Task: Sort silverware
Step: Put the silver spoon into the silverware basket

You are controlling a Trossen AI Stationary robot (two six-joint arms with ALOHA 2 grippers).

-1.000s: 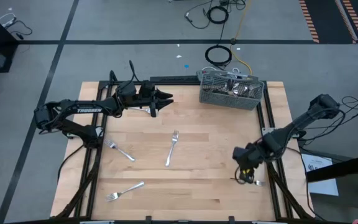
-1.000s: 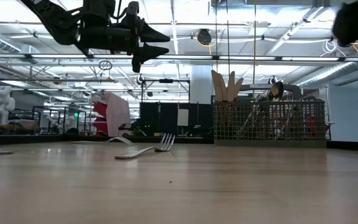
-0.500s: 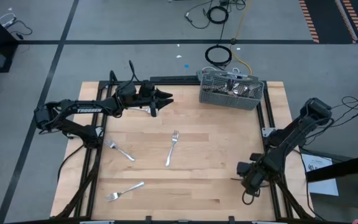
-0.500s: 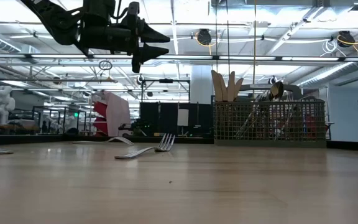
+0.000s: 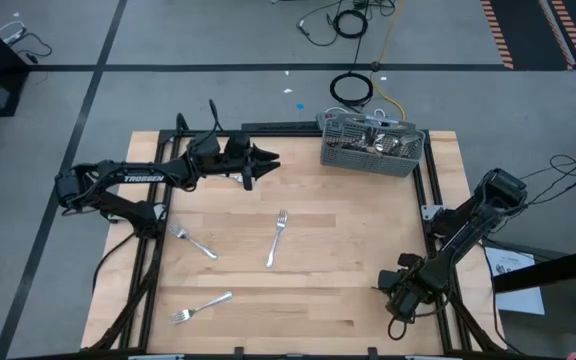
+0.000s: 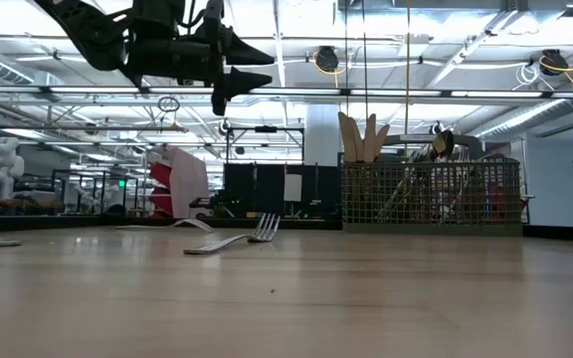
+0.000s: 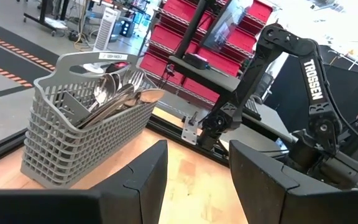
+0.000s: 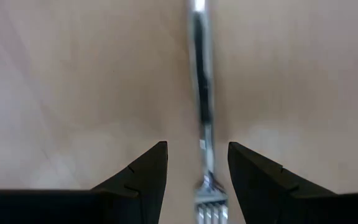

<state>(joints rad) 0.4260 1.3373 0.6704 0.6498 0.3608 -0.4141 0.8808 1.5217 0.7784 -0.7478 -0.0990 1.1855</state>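
Three silver forks lie flat on the wooden table: one in the middle, one to its left, one near the front left. A fourth fork lies at the near right. My right gripper points down over it, open, with one finger on either side of the fork's neck and neither touching it. In the high view that gripper hides the fork. My left gripper hangs open and level above the far left of the table, facing the grey caddy.
The grey caddy stands at the far right of the table, holding several spoons and other cutlery. Black frame rails run along the table's left and right edges. Bare wood lies between the forks.
My right gripper has gone toward the table's near edge and down, and has turned to point down over the fork at the near right. It has left the top right of the low view. The forks and the caddy lie as before.
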